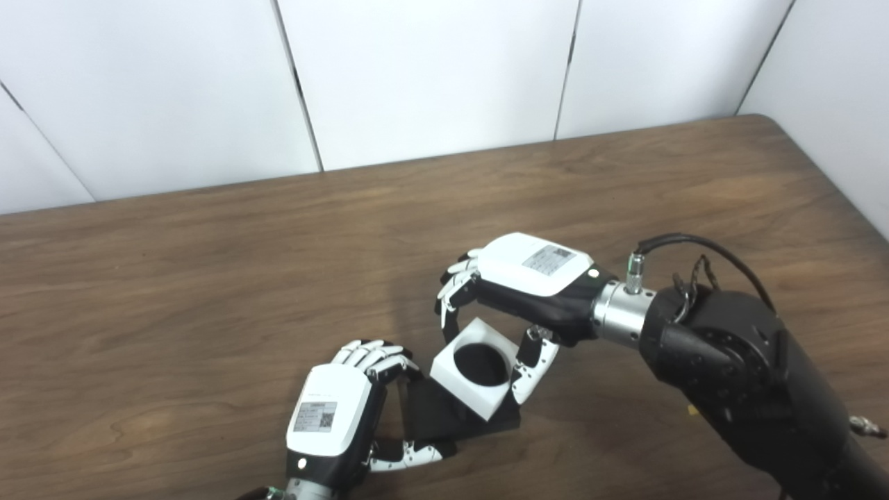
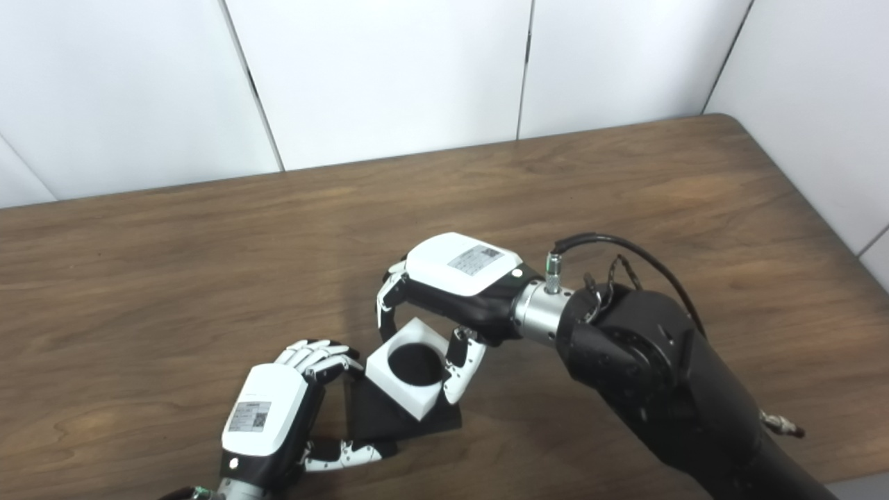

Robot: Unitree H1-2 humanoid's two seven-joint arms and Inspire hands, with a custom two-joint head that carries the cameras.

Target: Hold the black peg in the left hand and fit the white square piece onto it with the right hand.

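The white square piece (image 1: 467, 389) with a round hole sits over the black peg, whose dark top shows inside the hole (image 1: 480, 364). The peg's flat black base (image 1: 436, 415) lies on the wooden table (image 1: 208, 278). My right hand (image 1: 531, 278) reaches in from the right and is shut on the white piece, fingers at its far corner and thumb at its near right side. My left hand (image 1: 337, 417) is at the front left, shut on the black base, fingers on its far edge and thumb along its near edge.
White wall panels (image 1: 430, 76) stand behind the table's far edge. The table's right edge (image 1: 833, 180) runs close to the right arm (image 1: 757, 396). Bare wood spreads to the left and behind the hands.
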